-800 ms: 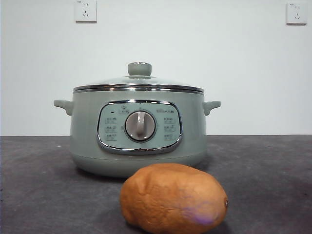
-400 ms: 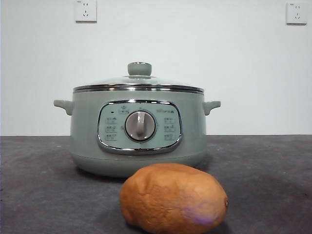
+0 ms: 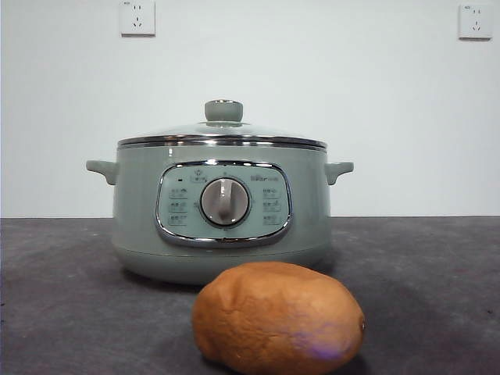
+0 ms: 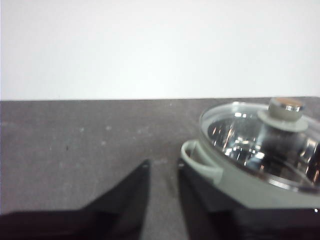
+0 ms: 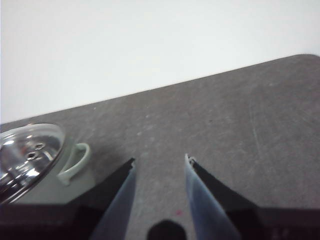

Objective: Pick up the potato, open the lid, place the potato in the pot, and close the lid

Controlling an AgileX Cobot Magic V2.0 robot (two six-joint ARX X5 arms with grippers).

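**Both hands idle, potato on the bench**

Your left hand point(image 4: 162, 167) hangs beside the pot's point(image 3: 221, 207) handle, jaws parted, gripping nothing. The pot sits mid-bench point(image 3: 62, 312) with the lid point(image 3: 223, 133) closed on it. The potato point(image 3: 278, 318) lies just in front, slightly right of the dial. Your right hand point(image 5: 160, 162) hangs open over bare bench near the other handle.

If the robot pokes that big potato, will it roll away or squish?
The potato is a rounded oval lying on its side on the table, so a poke would probably rock or roll it. Its skin looks wrinkled but firm, so it likely won't squish, though it might slip between jaws. It looks large beside the pot, so probably fairly heavy.
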